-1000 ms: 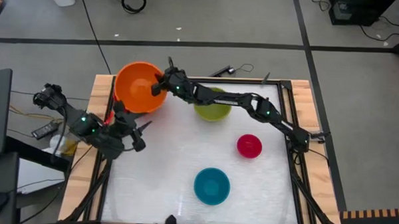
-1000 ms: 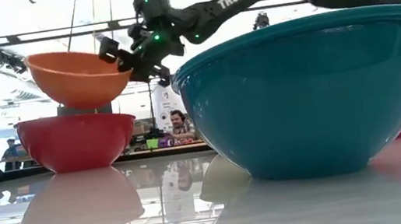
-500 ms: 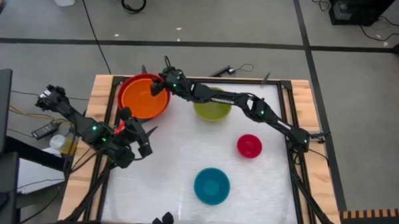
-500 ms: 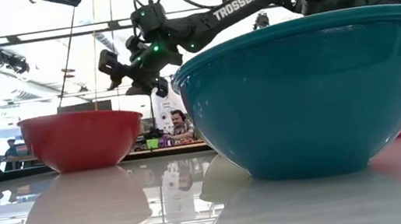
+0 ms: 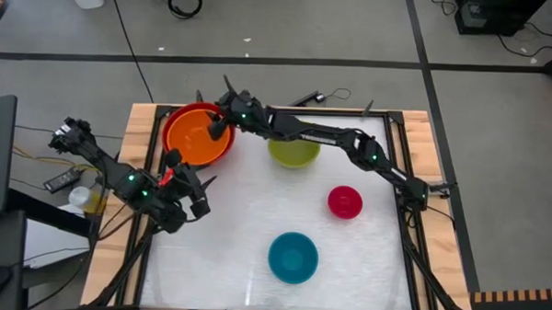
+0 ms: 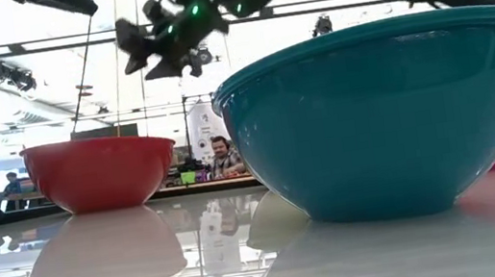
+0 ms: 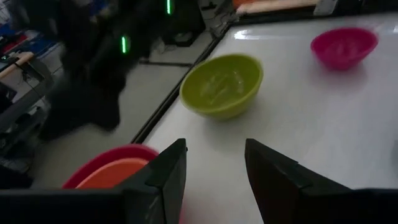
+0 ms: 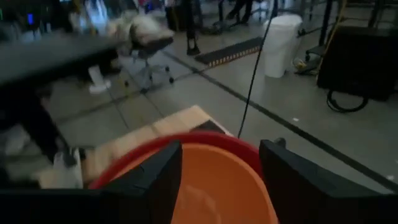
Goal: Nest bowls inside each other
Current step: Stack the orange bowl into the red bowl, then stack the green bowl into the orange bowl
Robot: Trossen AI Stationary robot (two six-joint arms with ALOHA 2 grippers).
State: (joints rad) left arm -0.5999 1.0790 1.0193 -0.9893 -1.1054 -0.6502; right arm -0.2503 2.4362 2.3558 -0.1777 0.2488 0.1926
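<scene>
The orange bowl (image 5: pixel 196 137) sits nested in the red bowl (image 5: pixel 171 124) at the table's far left corner; the low view shows only the red bowl (image 6: pixel 100 172). My right gripper (image 5: pixel 214 127) hangs open above their right rim, touching nothing, and in the right wrist view its fingers frame the orange bowl (image 8: pixel 214 186). My left gripper (image 5: pixel 199 191) stands open at the left edge, nearer than the red bowl, holding nothing. Resting on their bases are the yellow-green bowl (image 5: pixel 293 152), the magenta-pink bowl (image 5: pixel 345 202) and the blue bowl (image 5: pixel 293 257).
A wooden frame (image 5: pixel 140 141) borders the white table. Free surface lies at the table's middle, between the blue bowl and the nested pair. In the low view the blue bowl (image 6: pixel 386 119) stands close and hides much of the right side. People sit in the room beyond.
My right gripper held the orange bowl by its rim above the red bowl, lowered it in, and opened. The orange bowl now sits inside the red one. The gripper has since risen clear of the rim. My left gripper has sunk a little.
</scene>
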